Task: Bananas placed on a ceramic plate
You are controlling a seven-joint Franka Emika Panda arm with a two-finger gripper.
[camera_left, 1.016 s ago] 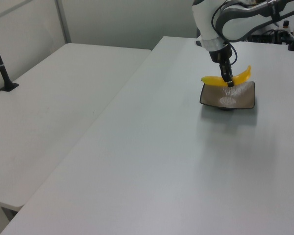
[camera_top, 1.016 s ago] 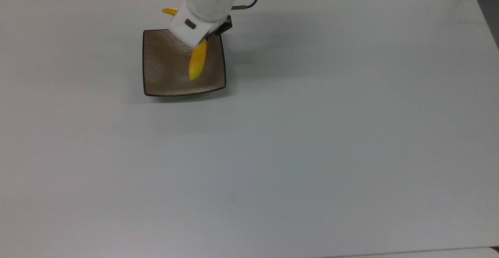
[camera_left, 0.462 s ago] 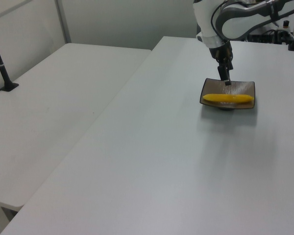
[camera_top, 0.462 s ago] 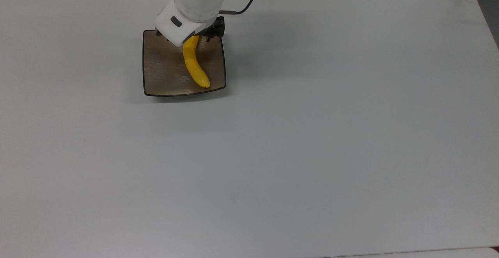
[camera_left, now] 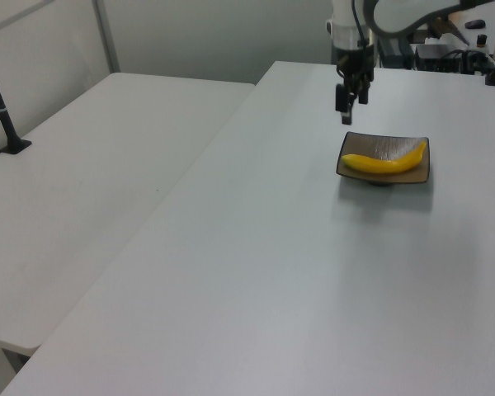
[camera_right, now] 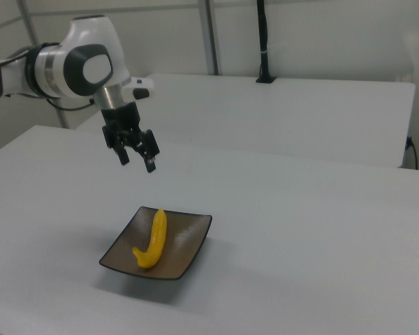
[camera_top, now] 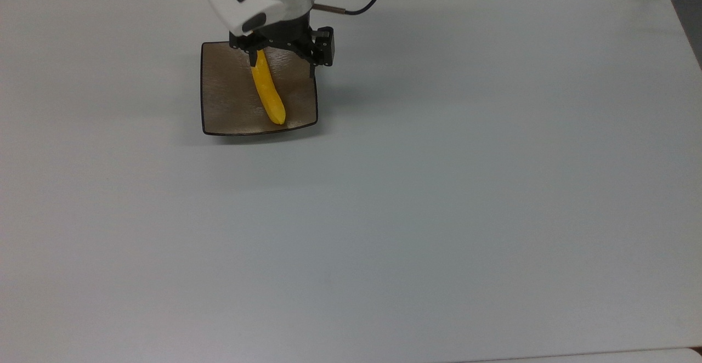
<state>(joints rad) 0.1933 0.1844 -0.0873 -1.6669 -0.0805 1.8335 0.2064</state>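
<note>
Looks basically done: banana (camera_right: 152,240) lying across the plate (camera_right: 188,246), tool (camera_right: 137,156) open and empty above it, so only risk is clipping the rim and sliding it across the bench (camera_top: 417,187).

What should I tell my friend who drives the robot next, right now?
Gripper: jaws open, holding nothing, hanging in the air above the plate's far edge in the right view.
Banana: lying flat on the ceramic plate, running back to front across the middle in the top view, fully inside the rim.
Plate: sits on the white table, level.
Done: banana is on the plate and let go.
Left: probably nothing but moving the arm away; do not grab the banana again.
</note>
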